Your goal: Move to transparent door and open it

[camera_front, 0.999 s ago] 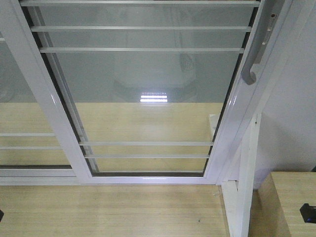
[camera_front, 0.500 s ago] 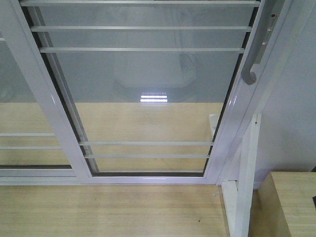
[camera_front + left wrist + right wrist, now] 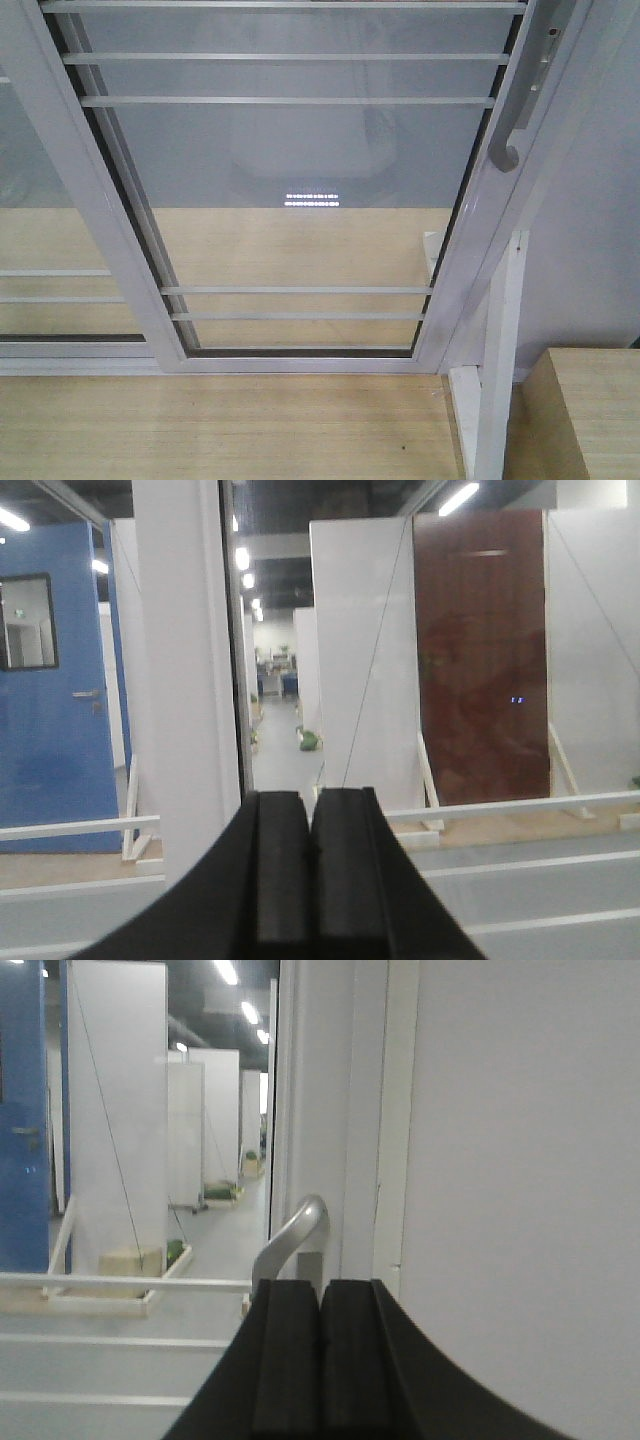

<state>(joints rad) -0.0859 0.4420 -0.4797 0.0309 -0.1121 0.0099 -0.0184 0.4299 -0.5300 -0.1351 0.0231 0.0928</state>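
The transparent door (image 3: 300, 180) fills the front view: clear glass in a white frame with thin white bars low down. Its curved grey handle (image 3: 522, 105) is at the upper right. The handle also shows in the right wrist view (image 3: 290, 1238), just beyond and slightly left of my right gripper (image 3: 321, 1285), whose black jaws are pressed together and empty. My left gripper (image 3: 309, 796) is shut and empty, facing the glass with a white frame post (image 3: 185, 680) ahead of it. Neither gripper shows in the front view.
A handle-less glass panel (image 3: 40, 230) stands at the left. A slanted white post (image 3: 497, 350) and a white wall (image 3: 590, 230) are at the right. A wooden cabinet top (image 3: 590, 410) is at the lower right. The floor is wood.
The dark part of the right arm seen at the lower right edge of the front view one second ago has left that view. The door has not moved.
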